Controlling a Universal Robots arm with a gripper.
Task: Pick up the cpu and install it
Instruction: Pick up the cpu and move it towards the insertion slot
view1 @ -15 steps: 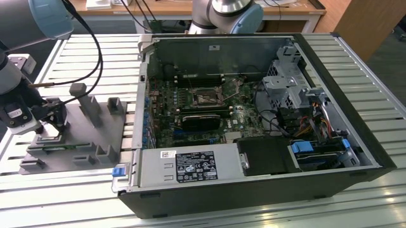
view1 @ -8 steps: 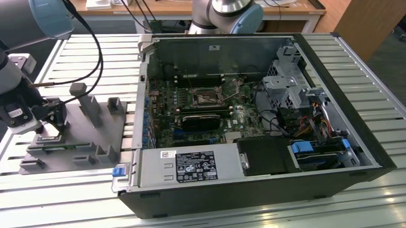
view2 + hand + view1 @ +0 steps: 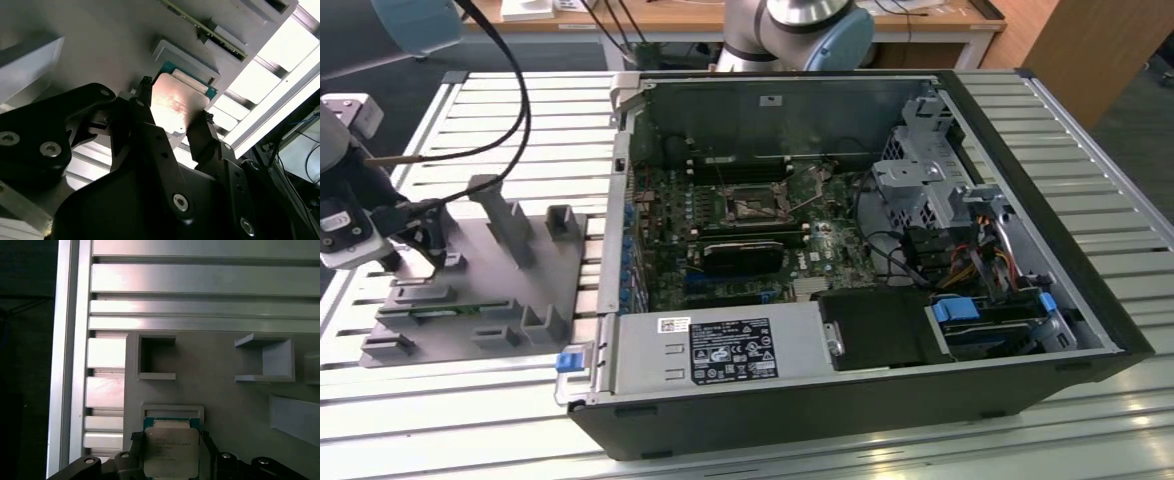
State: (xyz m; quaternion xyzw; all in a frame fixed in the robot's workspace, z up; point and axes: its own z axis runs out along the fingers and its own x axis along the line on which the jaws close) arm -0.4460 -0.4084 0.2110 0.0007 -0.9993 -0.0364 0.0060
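Note:
The cpu [image 3: 177, 97] [image 3: 170, 450], a square chip with a shiny silver top and a thin green rim, is held in my gripper just above a small raised holder on the grey fixture plate [image 3: 494, 290]. My gripper [image 3: 175, 102] [image 3: 170, 442] straddles it. One black finger [image 3: 145, 92] presses one edge and the other finger [image 3: 204, 122] presses the opposite edge. In the exterior view the gripper [image 3: 427, 235] hangs low over the plate's far left part, at that view's left. The motherboard's socket [image 3: 754, 208] sits inside the open computer case [image 3: 854, 250].
The plate carries several upright grey brackets [image 3: 507, 225] and a long green memory stick [image 3: 440, 312] [image 3: 210, 30]. Everything rests on a slatted aluminium table [image 3: 400, 420]. The case's metal wall [image 3: 624, 180] rises between plate and motherboard. A black cable [image 3: 520, 100] hangs over the plate.

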